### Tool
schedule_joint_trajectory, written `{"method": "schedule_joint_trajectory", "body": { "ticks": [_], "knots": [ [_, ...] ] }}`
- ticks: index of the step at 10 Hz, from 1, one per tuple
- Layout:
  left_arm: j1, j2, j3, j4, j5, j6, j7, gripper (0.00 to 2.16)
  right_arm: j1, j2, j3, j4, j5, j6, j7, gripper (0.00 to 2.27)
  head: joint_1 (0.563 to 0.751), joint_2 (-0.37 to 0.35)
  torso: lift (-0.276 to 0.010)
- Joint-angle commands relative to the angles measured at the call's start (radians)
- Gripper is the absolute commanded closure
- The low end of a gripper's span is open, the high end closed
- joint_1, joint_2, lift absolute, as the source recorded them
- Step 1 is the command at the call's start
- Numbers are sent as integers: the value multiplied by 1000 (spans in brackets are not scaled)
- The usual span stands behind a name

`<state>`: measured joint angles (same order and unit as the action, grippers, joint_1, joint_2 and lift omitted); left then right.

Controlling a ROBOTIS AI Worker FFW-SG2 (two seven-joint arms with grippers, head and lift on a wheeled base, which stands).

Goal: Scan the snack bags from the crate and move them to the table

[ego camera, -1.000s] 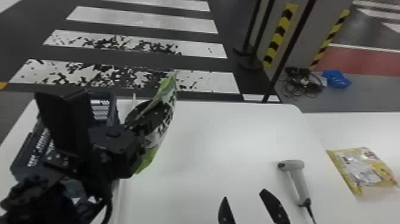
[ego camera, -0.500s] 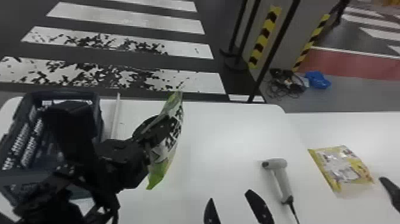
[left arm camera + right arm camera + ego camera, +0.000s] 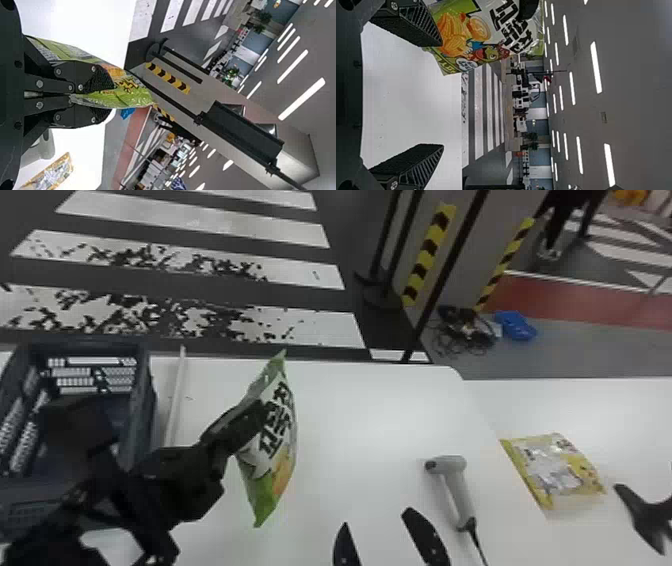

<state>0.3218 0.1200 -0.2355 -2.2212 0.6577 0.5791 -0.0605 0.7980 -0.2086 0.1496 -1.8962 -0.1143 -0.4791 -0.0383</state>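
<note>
Snack bag (image 3: 272, 440), green and white, held up left of centre in the head view, right of the crate (image 3: 142, 415); left gripper (image 3: 104, 98) has it pinched between its two fingers, bag standing roughly on edge, tilted. Right gripper (image 3: 377, 517) at bottom edge, right of centre, fingers spread apart and nothing between them; right wrist view puts one of its fingers close to the bag, contact can't be told. Step in hand looks like lowering the bag to set it down on the table, likely early in that bag's turn. To do it well: keep the pinch firm but not crushing, lower the bag steadily, lay it code side up and flatten any fold over the code; no code is readable here, so which side it sits on is a guess. Scanner (image 3: 462, 490) lies on the table (image 3: 380, 430) right of centre, next to the right gripper; that gripper probably needs to take it by the handle, or else take the bag. Its cable (image 3: 477, 540) runs to the bottom edge and could snag. Yellow snack bag (image 3: 555, 470) lies at right, maybe one already scanned; the new one should go near it, not on top. White strip (image 3: 175, 400) stands beside the crate; left arm covers part of the crate, contents unclear. Swinging right, the bag could brush the right gripper's fingers.
</note>
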Motion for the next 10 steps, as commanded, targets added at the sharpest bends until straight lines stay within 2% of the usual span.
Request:
{"method": "schedule_joint_trajectory", "body": {
  "ticks": [1,3,5,6,7,9,10],
  "knots": [
    [19,-6,30,46,36,-12,-13,2142,-3,0,1,0,2,3,0,83,695,-277,-95],
    [23,-16,28,118,43,-9,-58,2142,-5,0,7,-1,8,3,0,83,695,-255,-95],
    [-9,-26,42,259,138,-9,-165,2142,-6,0,7,-3,8,3,0,83,695,-271,-95],
    [-35,-37,70,337,211,0,-217,2142,-6,0,7,0,8,3,0,83,695,-276,-95],
    [-67,-46,91,402,229,15,-242,2138,-6,0,7,0,8,3,0,83,695,-286,-95],
    [-136,-54,101,505,230,52,-265,2142,-8,0,4,2,8,3,0,83,695,-273,-95],
    [-171,-72,105,554,211,74,-269,2138,-8,0,4,2,8,3,0,83,695,-272,-95]
  ]
}}
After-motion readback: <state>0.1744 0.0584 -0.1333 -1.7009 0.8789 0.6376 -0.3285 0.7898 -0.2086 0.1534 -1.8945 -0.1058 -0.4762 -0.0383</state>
